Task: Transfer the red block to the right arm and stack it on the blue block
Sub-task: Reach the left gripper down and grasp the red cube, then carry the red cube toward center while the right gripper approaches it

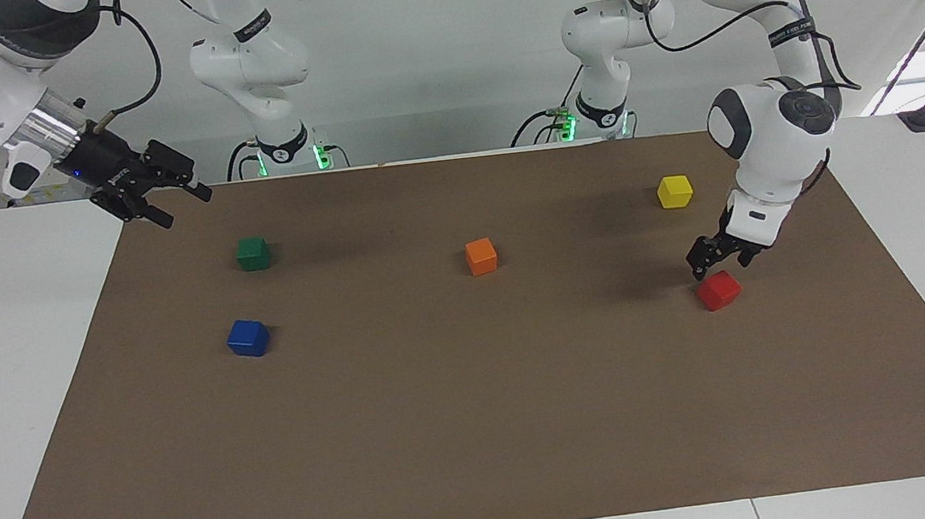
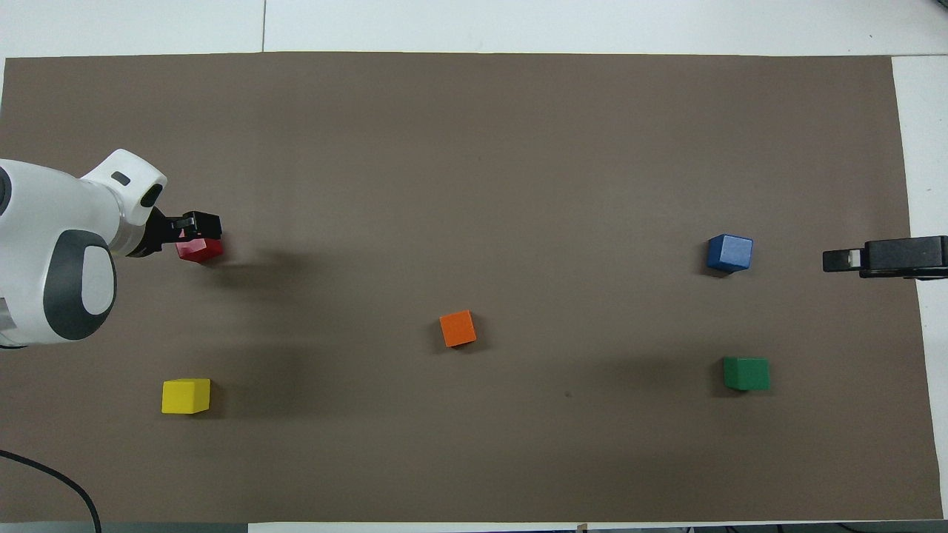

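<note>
The red block (image 1: pixel 719 291) (image 2: pixel 203 250) lies on the brown mat toward the left arm's end of the table. My left gripper (image 1: pixel 721 267) (image 2: pixel 196 226) hangs open just over it, its fingertips a little above the block's top and not touching. The overhead view shows the gripper covering part of the block. The blue block (image 1: pixel 248 338) (image 2: pixel 729 252) rests on the mat toward the right arm's end. My right gripper (image 1: pixel 182 207) (image 2: pixel 844 260) is open and empty, up in the air over the mat's edge at that end.
A green block (image 1: pixel 253 253) (image 2: pixel 746 373) sits nearer to the robots than the blue one. An orange block (image 1: pixel 481 256) (image 2: pixel 458 329) is mid-mat. A yellow block (image 1: pixel 674 191) (image 2: pixel 186 395) lies nearer to the robots than the red one. The mat (image 1: pixel 480 429) covers most of the white table.
</note>
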### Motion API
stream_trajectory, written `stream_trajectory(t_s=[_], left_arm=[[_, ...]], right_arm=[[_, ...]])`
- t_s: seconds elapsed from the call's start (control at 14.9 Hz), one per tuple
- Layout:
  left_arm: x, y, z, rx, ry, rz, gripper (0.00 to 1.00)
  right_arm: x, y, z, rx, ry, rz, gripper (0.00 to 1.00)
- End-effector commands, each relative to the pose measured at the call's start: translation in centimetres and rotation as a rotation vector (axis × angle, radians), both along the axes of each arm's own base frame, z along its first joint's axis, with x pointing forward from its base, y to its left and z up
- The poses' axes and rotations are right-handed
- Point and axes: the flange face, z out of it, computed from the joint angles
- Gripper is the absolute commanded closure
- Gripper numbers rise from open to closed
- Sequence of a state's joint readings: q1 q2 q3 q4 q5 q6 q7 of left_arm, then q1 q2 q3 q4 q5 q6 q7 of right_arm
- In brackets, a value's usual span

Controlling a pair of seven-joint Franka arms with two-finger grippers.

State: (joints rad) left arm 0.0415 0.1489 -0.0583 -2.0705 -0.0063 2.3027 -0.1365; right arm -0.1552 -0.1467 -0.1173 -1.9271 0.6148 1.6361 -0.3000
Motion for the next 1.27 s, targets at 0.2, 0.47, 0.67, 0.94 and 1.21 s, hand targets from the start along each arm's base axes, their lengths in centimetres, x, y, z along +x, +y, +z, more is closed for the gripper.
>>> stream_trajectory(t_s=[0.2,0.47,0.67,0.94,1.21], left_arm=[[0.9,1.0,-4.9,-0.015,0.003,0.079,0.0],[0.9,1.0,-5.6,-0.014,0.02,0.078,0.25],[2.0,1.2,-3.5,-0.015,0.07,0.085,1.0],[1.5,0.7,-0.7,-0.028,0.121,0.203,1.0],[0.2,-6.2,5.4,-0.142,0.276,0.393,1.0]], right_arm=[[-0.6,1.9,-1.7,0.177,-0.039,-0.019,0.0],[-1.4,2.6,-4.2,0.249,-0.081,0.067,0.0],[-1.9,3.6,-5.8,0.394,-0.114,0.083,0.0],[-2.2,5.6,-6.9,0.605,-0.134,0.051,0.0],[-2.6,9.0,-8.3,0.827,-0.163,0.019,0.0]])
